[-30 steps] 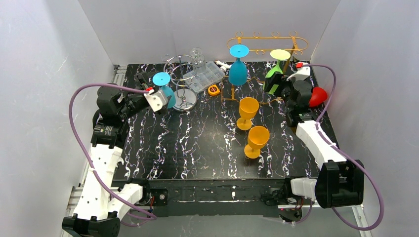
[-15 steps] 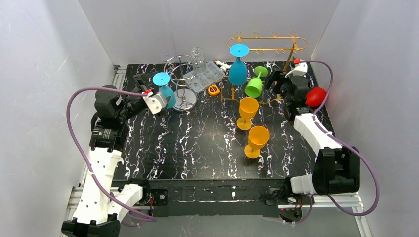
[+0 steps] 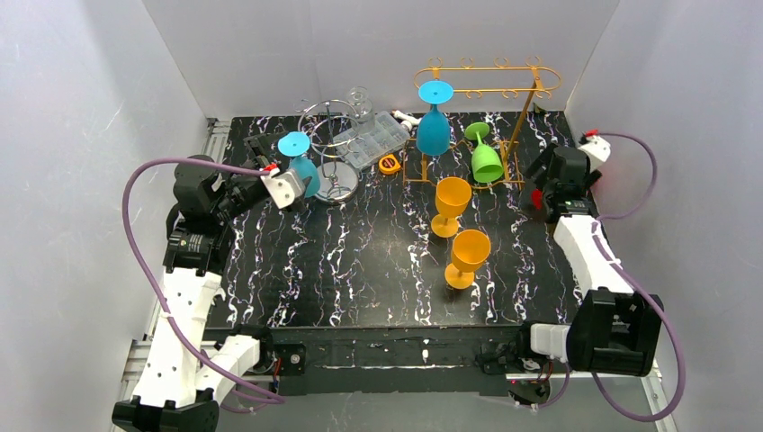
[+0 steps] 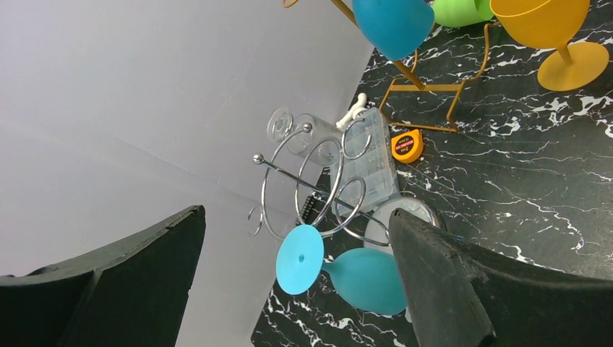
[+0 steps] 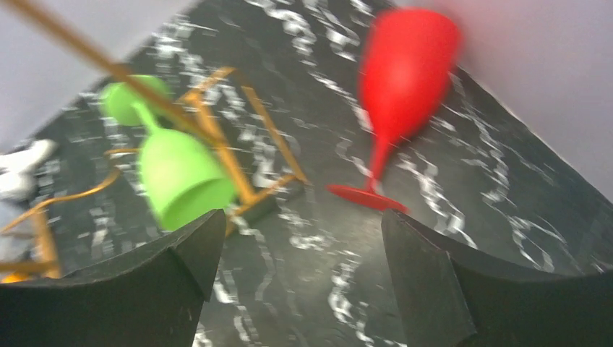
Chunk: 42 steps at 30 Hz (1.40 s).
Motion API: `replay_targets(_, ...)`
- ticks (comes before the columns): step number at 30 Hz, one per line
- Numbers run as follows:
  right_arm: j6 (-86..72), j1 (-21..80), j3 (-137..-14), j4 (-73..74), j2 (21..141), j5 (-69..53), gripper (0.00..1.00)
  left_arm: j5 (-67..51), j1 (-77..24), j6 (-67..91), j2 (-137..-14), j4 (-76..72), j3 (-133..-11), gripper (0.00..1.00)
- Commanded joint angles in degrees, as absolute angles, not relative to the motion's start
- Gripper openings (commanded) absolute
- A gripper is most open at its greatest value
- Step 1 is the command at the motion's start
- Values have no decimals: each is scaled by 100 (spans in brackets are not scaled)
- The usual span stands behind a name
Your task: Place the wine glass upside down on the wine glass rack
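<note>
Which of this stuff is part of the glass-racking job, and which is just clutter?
Job: gold rack, chrome wire rack, blue glass hung upside down, green glass, far orange glass, near orange glass, teal glass, red glass.
Lying about: tape measure, clear organizer box.

Rack point(image 3: 490, 67) rear; wire stand point(image 3: 340, 184) left of it.
</note>
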<state>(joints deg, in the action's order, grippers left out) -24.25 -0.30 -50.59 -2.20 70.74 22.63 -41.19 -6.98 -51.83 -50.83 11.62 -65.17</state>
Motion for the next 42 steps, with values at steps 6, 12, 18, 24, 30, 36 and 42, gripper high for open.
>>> replay_targets(6,-3701,-1042,-5229,1103,7947,2630,90,-4312,-721,-5162,-5076,1483,-6474,98)
replay_targets(12,-3622,-1125,-5765,789,8621,2711,83,-4309,-721,-5195,-5008,1558,-6410,98)
replay_targets(18,-3513,-1134,-5871,269,9010,2445,81,-4258,-721,-5339,-4957,1730,-6360,98)
replay_targets(24,-3203,-1135,-5790,-204,9250,1848,73,-4250,-721,-5353,-5001,1842,-6458,98)
replay_targets(30,-3026,-1125,-5565,-342,9210,1451,63,-4195,-721,-5380,-5016,1821,-6427,98)
replay_targets(36,-2831,-1024,-5600,-371,9250,1382,53,-4198,-721,-5396,-5032,1785,-6394,98)
replay_targets(42,-2218,-771,-5898,-9,9161,1859,71,-4201,-721,-5384,-5044,1785,-6369,98)
